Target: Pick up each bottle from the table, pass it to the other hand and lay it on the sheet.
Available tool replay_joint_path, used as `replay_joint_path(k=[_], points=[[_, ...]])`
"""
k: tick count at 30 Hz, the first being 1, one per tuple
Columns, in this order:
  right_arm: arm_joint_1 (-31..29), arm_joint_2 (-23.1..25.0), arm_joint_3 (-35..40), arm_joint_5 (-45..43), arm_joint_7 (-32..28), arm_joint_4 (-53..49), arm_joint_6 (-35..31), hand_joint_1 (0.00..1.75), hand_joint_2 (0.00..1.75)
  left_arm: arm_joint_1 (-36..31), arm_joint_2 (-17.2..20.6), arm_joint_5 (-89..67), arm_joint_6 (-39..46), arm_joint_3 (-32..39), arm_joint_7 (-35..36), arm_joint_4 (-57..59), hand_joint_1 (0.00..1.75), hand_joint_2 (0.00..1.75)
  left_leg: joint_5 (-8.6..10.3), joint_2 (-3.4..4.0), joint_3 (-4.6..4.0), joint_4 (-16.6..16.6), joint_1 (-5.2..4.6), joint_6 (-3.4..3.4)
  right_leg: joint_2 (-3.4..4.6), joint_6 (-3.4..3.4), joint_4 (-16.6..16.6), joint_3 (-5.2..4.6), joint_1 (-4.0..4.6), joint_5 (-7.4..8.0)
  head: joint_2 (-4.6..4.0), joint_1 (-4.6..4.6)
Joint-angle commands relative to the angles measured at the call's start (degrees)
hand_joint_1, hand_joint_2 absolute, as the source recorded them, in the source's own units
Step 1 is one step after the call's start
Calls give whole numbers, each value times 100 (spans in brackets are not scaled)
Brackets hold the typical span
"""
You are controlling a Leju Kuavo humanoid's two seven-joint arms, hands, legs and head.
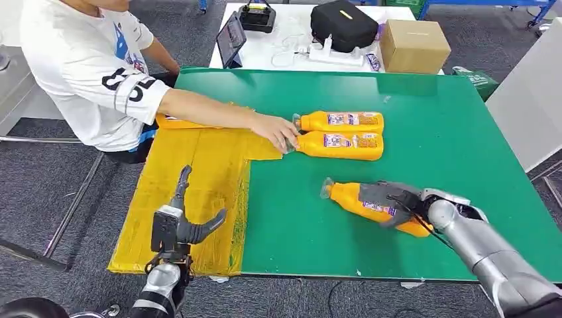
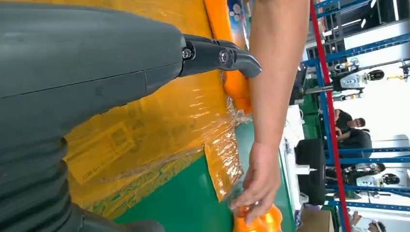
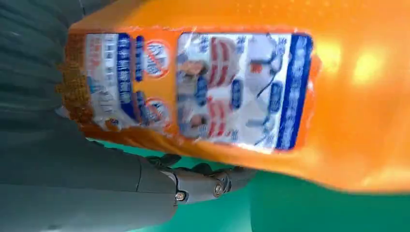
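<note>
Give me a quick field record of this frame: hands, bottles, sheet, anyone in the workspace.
right hand: grips nearest orange bottle, lying on green table
left hand: holds nothing, fingers apart, over yellow sheet
other bottles: far bottle and middle bottle side by side on table; another bottle partly hidden on sheet
person's hand: at the pair's caps

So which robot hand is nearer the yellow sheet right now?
Left. The left robot hand hangs open over the yellow sheet near the table's front edge, while the right robot hand is off on the green mat, gripping an orange bottle.
</note>
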Motion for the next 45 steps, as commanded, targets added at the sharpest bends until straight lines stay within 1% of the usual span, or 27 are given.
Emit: replay_joint_path(k=[1,5,7,8,9,10,14,17,19,20,22,23,24,26,27,28,29,30,31,32,34,38,40,41,43,44,45], points=[[-126,539,1260,449,72,854,-551,0,175,-277,-40,51,-8,-35,88,549,0,175,-4,10,25,-8,9,-8,4,-11,-14,26,10,1,0,0],[-169,679,1381,692,164,971,-644,0,175,-257,-57,43,-6,-7,107,524,0,175,-7,30,35,-5,11,-8,22,-9,-11,26,11,4,0,0],[-151,715,1370,803,181,983,-720,42,175,-237,-64,33,-18,13,117,499,0,175,-6,39,39,-6,12,-10,29,-12,-13,26,12,8,0,0],[-138,727,1372,807,187,979,-730,140,175,-233,-62,33,-20,15,117,499,0,175,-7,38,42,-7,10,-11,28,-12,-13,25,10,8,0,-2],[-124,701,1353,843,173,927,-758,171,175,-223,-63,28,-27,27,121,486,0,175,-3,33,44,-9,14,-14,21,-17,-18,29,15,11,0,2],[-102,693,1327,853,179,892,-780,175,175,-213,-69,26,-15,33,123,473,0,175,-5,30,48,-7,13,-12,17,-13,-15,33,13,7,0,0],[79,533,1077,773,138,485,-934,175,175,-147,-72,14,-39,54,125,387,0,175,-5,32,63,-9,16,-13,17,-16,-18,46,16,9,0,-2],[278,471,683,591,81,123,-1143,175,175,-98,-65,4,-59,68,125,317,0,175,-6,29,66,-7,14,-12,15,-14,-15,51,13,6,0,-2],[638,535,73,489,1,-367,-1593,175,175,-5,-68,8,-95,96,126,173,0,175,-6,23,65,-6,15,-12,9,-14,-15,52,15,5,0,2],[730,547,-22,548,41,-537,-1601,175,175,36,-72,9,-109,103,134,102,0,175,-5,18,64,-9,17,-14,2,-18,-18,53,16,4,0,0],[1216,909,-871,624,-223,-1076,-2277,175,175,153,-97,18,-196,103,151,-84,0,175,-9,24,67,-9,18,-14,10,-18,-17,54,17,1,0,0],[1480,1224,-1349,839,-501,-1451,-2840,175,175,247,-119,53,-271,104,196,-230,0,175,-12,25,68,-10,20,-16,10,-20,-20,57,20,0,0,2],[1712,1510,-1677,1129,-552,-1905,-3033,175,175,350,-135,102,-373,80,259,-398,0,175,-13,25,63,-7,17,-15,17,-16,-12,51,16,-2,0,2],[2006,2082,-2212,1520,-917,-2661,-3850,175,175,487,-150,281,-623,-5,379,-643,0,175,-25,44,67,-11,21,-24,37,-26,-13,51,21,-8,0,2],[2060,2234,-2299,1856,-966,-2909,-4169,175,175,525,-155,357,-700,-55,430,-708,0,175,-26,48,50,-4,21,-21,46,-22,-3,37,20,-6,0,2],[2119,2467,-2492,2203,-1187,-3129,-4971,175,175,532,-154,541,-913,-133,503,-742,0,175,-22,55,36,-1,17,-18,60,-17,3,16,17,0,0,-2],[2151,2570,-2543,2209,-1228,-3276,-5104,175,175,543,-169,606,-973,-196,519,-771,0,175,-30,65,33,4,17,-22,67,-22,12,10,17,-6,0,0],[2192,2600,-2581,2438,-1308,-3386,-5342,175,175,538,-164,769,-1104,-261,547,-798,0,175,-25,52,18,5,15,-20,55,-19,15,-4,15,-6,0,-4],[2221,2668,-2633,2439,-1576,-3444,-5663,175,175,493,-137,913,-1265,-355,568,-806,0,175,-14,29,0,2,13,-15,33,-12,11,-17,12,-2,0,-2],[2233,2684,-2656,2438,-1586,-3450,-5672,175,175,479,-136,928,-1269,-392,583,-810,0,175,-19,28,3,5,15,-19,31,-18,15,-17,15,-9,0,-4],[2240,2676,-2662,2437,-1594,-3456,-5675,175,175,465,-141,938,-1265,-402,594,-811,0,175,-5,-7,-12,1,18,-15,-2,-12,6,-19,15,-11,0,-2],[2234,2668,-2695,2366,-1700,-3362,-5702,175,175,451,-100,975,-1256,-427,613,-797,0,175,-6,6,-11,-2,15,-13,5,-12,3,-15,13,-7,0,2],[2291,2829,-2840,2460,-2073,-3371,-6251,175,175,409,-58,1383,-1745,-546,708,-780,0,175,-9,7,-6,-1,10,-16,3,-14,2,-10,8,-9,0,0],[2429,3233,-3369,2674,-2534,-3591,-6251,175,175,354,-50,1569,-1966,-672,799,-757,0,175,-3,0,-14,-3,6,-15,0,-12,3,-17,2,-7,0,0],[2528,3314,-3313,2216,-2924,-3496,-6251,175,175,277,-9,1803,-2209,-861,868,-757,0,175,-6,-5,-11,0,9,-18,-8,-16,6,-14,6,-11,0,0],[2574,3271,-3182,2114,-2990,-3344,-6199,175,175,247,19,1926,-2341,-961,882,-769,0,175,-2,-9,-15,-2,8,-15,-9,-12,3,-17,5,-8,0,2],[2611,3213,-3014,1779,-3081,-3215,-6079,175,175,243,60,2021,-2417,-1061,855,-812,0,175,-7,-8,-6,-1,12,-19,-10,-18,2,-7,10,-12,0,2]])
